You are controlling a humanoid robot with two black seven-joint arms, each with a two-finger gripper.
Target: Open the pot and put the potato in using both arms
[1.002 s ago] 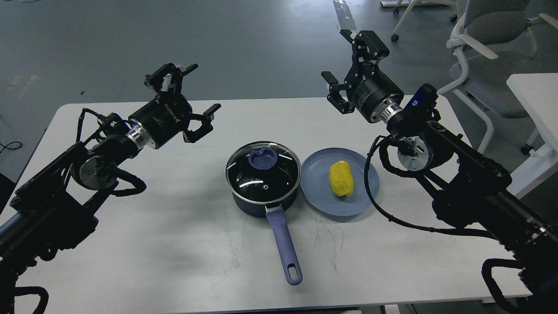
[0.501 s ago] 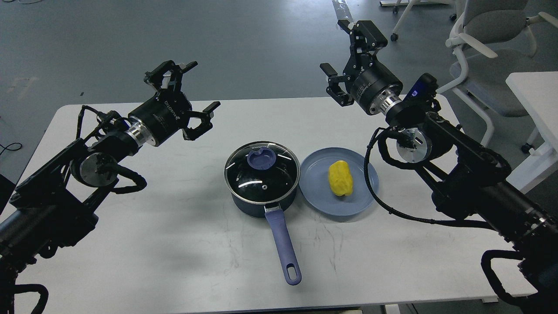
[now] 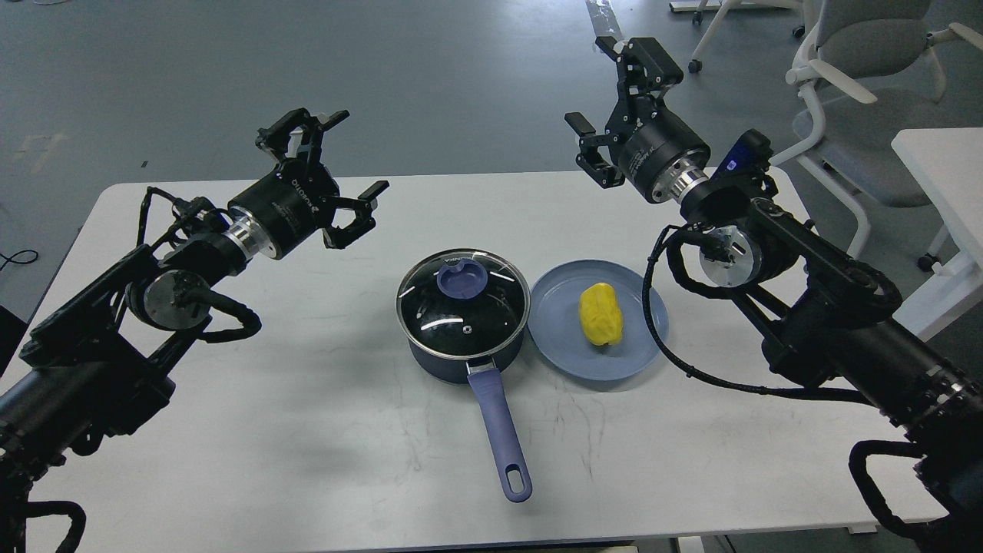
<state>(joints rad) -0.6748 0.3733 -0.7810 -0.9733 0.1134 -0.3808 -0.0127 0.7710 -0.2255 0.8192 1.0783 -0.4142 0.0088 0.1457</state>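
Observation:
A dark blue pot (image 3: 461,349) stands mid-table with a glass lid (image 3: 463,302) on it; the lid has a blue knob (image 3: 461,279). The pot's blue handle (image 3: 501,434) points toward the front edge. A yellow potato (image 3: 600,314) lies on a blue plate (image 3: 561,338) just right of the pot. My left gripper (image 3: 338,169) is open and empty, raised above the table to the left of the pot. My right gripper (image 3: 607,100) is open and empty, high behind the plate.
The white table (image 3: 307,430) holds only the pot and plate. Office chairs (image 3: 868,69) and another white table (image 3: 944,177) stand off to the right. Black cables (image 3: 676,353) hang from my right arm beside the plate.
My right gripper rose slightly over the second. My left gripper has barely shifted. Pot, lid and potato have not moved.

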